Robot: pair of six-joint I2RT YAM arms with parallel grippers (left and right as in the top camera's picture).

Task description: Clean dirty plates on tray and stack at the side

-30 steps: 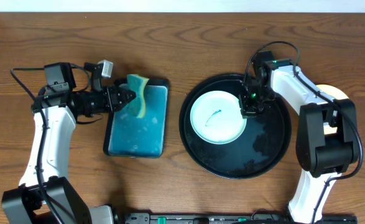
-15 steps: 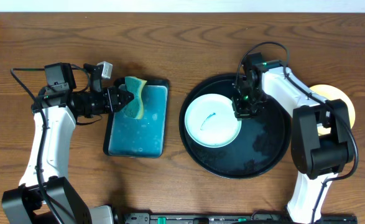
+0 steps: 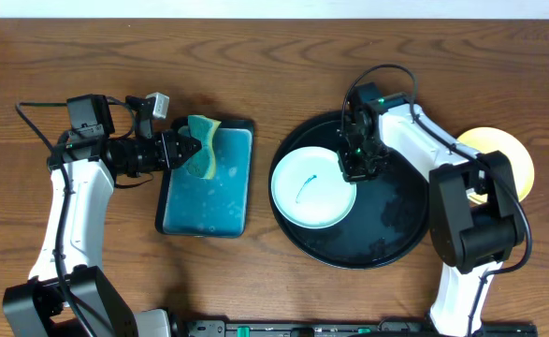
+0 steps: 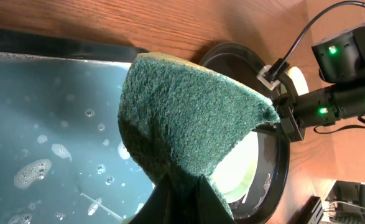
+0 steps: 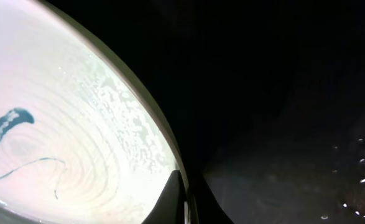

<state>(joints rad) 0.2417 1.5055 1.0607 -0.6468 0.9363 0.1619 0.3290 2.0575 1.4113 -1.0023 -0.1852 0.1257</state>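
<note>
R gripper (image 3: 353,171) sits low on the right rim of the dirty plate (image 3: 311,192), jaws pinched thin; wrist cam shows the tips meeting right on the rim, so it looks like a light edge grip, not a push. Plate lies flat toward the left edge of the black tray (image 3: 396,225), teal scribble (image 5: 5,124) uncleaned near its centre. L gripper (image 3: 192,150) is clamped on the sponge (image 3: 204,145), held over the top left corner of the teal tray (image 3: 204,206), suds below. Yellow plate (image 3: 510,154) is on the tabletop just beside the black tray's right edge, partly behind the R arm. Step in hand, my read: drag plate left across the black tray, toward the sponge. To do well: keep rim pinch firm but shallow, plate flat, then bring sponge across w/ scour face down, wipe over the mark away from the R fingers so plate doesn't skid or flip.
</note>
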